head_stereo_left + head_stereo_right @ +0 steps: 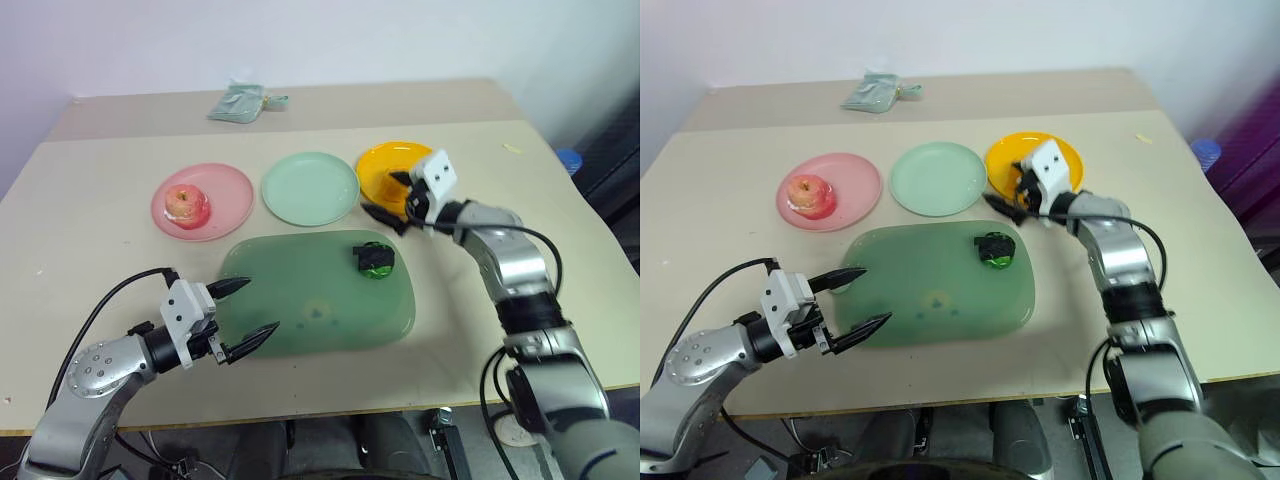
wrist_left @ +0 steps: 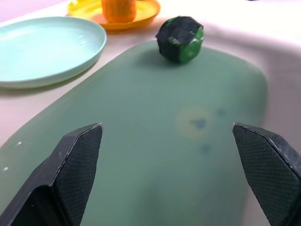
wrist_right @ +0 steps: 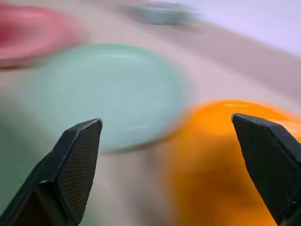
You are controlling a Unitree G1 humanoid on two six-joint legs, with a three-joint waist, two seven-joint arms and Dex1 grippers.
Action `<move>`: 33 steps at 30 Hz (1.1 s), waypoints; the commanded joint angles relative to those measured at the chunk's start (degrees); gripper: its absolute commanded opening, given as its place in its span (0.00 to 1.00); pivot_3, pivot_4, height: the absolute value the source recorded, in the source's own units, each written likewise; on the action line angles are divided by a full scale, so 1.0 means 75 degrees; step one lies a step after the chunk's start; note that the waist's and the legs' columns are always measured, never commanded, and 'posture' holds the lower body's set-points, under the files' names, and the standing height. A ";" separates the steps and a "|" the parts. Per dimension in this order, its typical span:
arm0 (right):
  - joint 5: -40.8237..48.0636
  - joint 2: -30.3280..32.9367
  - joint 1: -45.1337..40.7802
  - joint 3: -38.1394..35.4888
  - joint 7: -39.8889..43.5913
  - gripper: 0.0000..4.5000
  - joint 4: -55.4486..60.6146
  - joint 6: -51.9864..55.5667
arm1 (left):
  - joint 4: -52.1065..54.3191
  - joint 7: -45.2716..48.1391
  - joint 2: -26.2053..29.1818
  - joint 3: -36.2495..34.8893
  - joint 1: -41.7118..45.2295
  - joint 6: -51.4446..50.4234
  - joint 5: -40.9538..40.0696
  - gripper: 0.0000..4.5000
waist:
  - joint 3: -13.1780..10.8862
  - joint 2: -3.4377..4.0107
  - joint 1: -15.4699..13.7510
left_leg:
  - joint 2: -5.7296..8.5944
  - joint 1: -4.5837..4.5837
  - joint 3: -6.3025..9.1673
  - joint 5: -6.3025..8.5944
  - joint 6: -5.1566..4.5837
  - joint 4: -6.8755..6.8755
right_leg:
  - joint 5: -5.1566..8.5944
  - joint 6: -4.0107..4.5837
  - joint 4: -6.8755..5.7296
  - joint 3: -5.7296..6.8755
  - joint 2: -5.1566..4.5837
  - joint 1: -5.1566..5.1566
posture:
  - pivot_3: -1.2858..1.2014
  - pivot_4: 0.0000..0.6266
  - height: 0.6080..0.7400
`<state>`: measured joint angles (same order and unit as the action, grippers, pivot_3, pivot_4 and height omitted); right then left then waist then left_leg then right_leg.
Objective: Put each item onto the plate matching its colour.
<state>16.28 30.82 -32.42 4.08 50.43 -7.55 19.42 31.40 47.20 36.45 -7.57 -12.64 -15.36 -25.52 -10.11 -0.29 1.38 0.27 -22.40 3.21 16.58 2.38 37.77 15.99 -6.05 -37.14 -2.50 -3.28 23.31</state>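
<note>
Left jaws [image 1: 240, 310]: spread wide, nothing between them, poised over the near left edge of the large translucent green rounded-rectangle board [image 1: 300, 320].
Ahead of the left jaws: the small dark green lumpy piece with black parts [image 2: 180, 38] sits on the far right part of the board, well apart from the fingertips [image 2: 77, 155].
Right jaws [image 1: 393, 198]: released and empty, hanging at the near edge of the round yellow-orange plastic plate [image 1: 385, 165].
Just beyond the right jaws: the round orange fruit [image 2: 119, 9] rests on that plate, seen from the left wrist.
Further out from the right jaws: the round pale mint green plastic plate [image 1: 310, 188] lies bare, just past the board's far edge.
Furthest out: the pink-red apple [image 1: 186, 204] sits on the round pink plastic plate [image 1: 225, 185]; a folded pale green cloth [image 1: 236, 103] lies at the back of the beige counter [image 1: 100, 270].
Progress: judged two of three items placed; the green piece remains.
Risk: the lumpy piece may roll or squirt aside if the jaws close off-centre on its uneven faces.
Risk: a low approach could catch the board's rim and shove it into the mint plate.
</note>
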 commanded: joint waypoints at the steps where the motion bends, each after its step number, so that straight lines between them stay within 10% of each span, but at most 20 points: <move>1: 0.0484 0.0503 0.0666 0.0190 0.0948 1.00 0.1322 0.0545 | 0.0042 0.0060 0.0053 0.0013 0.0188 0.0067 -0.0060 1.00 | 0.0000 0.0000 -0.0042 | -0.0001 0.0002 -0.0001 0.0000 0.0000 0.0004 | 0.0000 0.0000 0.0000 0.0000 0.0001 -0.0003 | 0.52 0.24 1.00; 6: 0.0019 0.0446 0.0962 0.0639 0.0704 1.00 0.1302 0.0753 | -0.0108 0.0148 0.0071 0.0059 0.0444 0.0038 -0.0058 1.00 | 0.0000 0.0002 -0.0026 | -0.0004 0.0012 -0.0006 0.0000 0.0000 0.0014 | 0.0001 0.0002 -0.0010 -0.0001 0.0016 -0.0007 | 0.52 0.24 1.00; 11: 0.0055 -0.0139 0.0642 0.0507 0.0098 0.59 0.1395 0.0801 | -0.0160 0.0073 0.0052 -0.0172 0.0359 0.0039 -0.0047 1.00 | 0.0000 0.0001 -0.0042 | -0.0004 0.0006 -0.0002 0.0000 0.0000 0.0014 | 0.0001 0.0002 -0.0006 -0.0001 0.0014 -0.0004 | 0.52 0.24 1.00; 23: -0.1374 -0.3404 -0.3331 0.0440 -0.3288 0.59 -0.4403 -0.0314 | -0.0717 -0.1233 -0.0524 -0.1702 0.0020 0.0126 -0.0077 1.00 | 0.0001 -0.0001 0.0080 | 0.0000 -0.0003 0.0008 -0.0004 0.0009 0.0006 | -0.0001 0.0004 -0.0014 0.0003 0.0007 0.0015 | 0.52 0.24 1.00; 28: -0.1208 -0.3537 -0.4096 -0.0111 -0.3310 0.98 -0.5811 -0.1461 | -0.0347 -0.1513 -0.0625 -0.1797 -0.0251 0.0073 -0.0078 1.00 | -0.0001 0.0000 0.0094 | 0.0024 -0.0011 0.0003 -0.0003 0.0009 -0.0003 | -0.0002 0.0003 -0.0003 0.0005 -0.0027 0.0017 | 0.52 0.24 1.00; 33: -0.1103 -0.2424 -0.2824 -0.0105 -0.1825 1.00 -0.3767 -0.1919 | -0.0570 -0.1730 -0.0717 -0.2248 -0.0525 0.0186 -0.0089 1.00 | -0.0001 0.0001 0.0121 | 0.0017 -0.0010 0.0005 -0.0003 0.0008 -0.0010 | -0.0002 0.0002 -0.0005 0.0010 -0.0021 0.0021 | 0.52 0.24 1.00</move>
<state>6.73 10.34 -55.80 4.18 32.77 -41.87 6.29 27.03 34.80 31.06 -21.16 -15.87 -14.80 -25.67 -10.11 -0.29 2.29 0.40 -22.48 3.27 16.55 2.44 37.68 15.98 -6.03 -37.17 -2.41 -3.43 23.46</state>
